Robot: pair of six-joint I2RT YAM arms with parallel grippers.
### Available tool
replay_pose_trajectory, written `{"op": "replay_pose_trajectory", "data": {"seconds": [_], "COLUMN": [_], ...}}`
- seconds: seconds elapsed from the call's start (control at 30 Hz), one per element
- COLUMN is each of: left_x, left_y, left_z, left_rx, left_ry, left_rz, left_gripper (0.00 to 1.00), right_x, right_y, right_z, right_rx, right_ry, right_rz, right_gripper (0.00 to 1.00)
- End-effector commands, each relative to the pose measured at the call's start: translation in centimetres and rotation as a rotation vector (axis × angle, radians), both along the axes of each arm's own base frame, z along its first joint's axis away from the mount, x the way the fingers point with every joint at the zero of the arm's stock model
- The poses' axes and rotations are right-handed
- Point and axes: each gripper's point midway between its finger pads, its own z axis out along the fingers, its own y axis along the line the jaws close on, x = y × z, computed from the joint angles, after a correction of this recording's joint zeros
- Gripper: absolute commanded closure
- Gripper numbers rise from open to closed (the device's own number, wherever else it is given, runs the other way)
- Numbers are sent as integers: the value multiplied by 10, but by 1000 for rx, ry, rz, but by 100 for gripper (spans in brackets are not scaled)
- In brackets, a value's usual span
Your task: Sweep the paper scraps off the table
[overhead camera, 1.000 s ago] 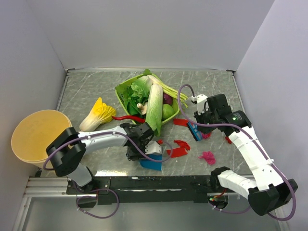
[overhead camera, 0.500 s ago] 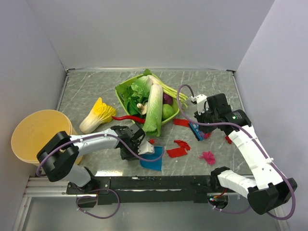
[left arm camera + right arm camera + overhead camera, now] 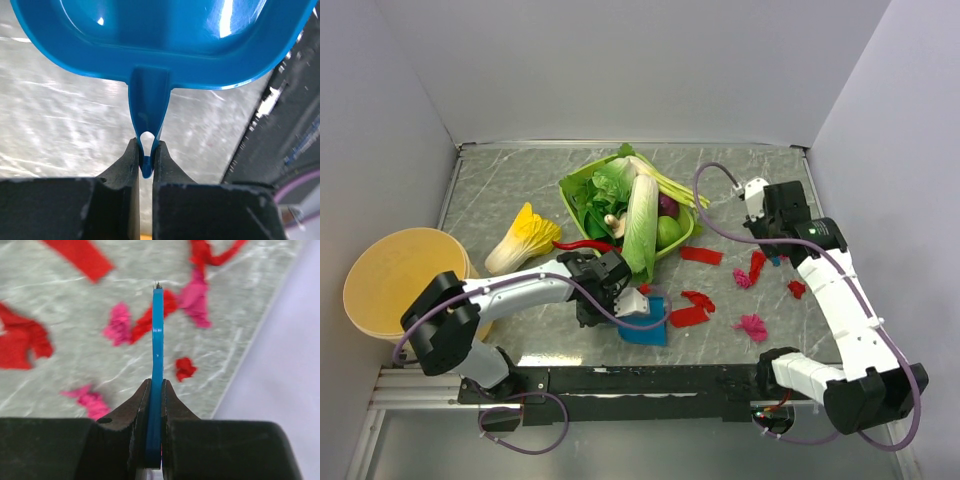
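Grey-green marbled counter (image 3: 510, 180), white-walled, strewn with paper scraps (image 3: 688, 316).
Pinched the stub handle of the blue dustpan (image 3: 165, 30) tight in the left hand (image 3: 146, 150), low at the counter's near edge; clamped a thin blue tool (image 3: 158, 330) edge-on in the right hand (image 3: 155, 387), over by the right wall. Found the red and pink scraps scattered between the two, nearest red pieces just beside the pan. Noted, farther out, a green basket (image 3: 566, 190) of vegetables, a red chili (image 3: 585, 244) and a cabbage (image 3: 520, 238) left of it, a tan bucket (image 3: 400, 285) at the near left corner.
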Motion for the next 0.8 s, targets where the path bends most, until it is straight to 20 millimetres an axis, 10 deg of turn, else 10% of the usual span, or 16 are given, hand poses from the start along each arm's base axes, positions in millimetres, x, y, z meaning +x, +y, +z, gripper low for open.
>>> {"op": "replay_pose_trajectory", "data": {"seconds": [0.0, 0.4, 0.77], "left_x": [-12, -4, 9], "left_y": [14, 3, -24], "left_z": [5, 7, 1], "left_rx": [110, 123, 109], "left_ry": [52, 0, -10], "left_rz": [-3, 51, 53], "left_gripper": [99, 99, 99], "right_x": [20, 42, 26], "right_y": [-24, -22, 8], "right_z": [-1, -72, -92], "right_rx": [-84, -81, 37], "right_ry": [-92, 10, 150], "right_rz": [-17, -23, -10], "right_gripper": [100, 100, 100]}}
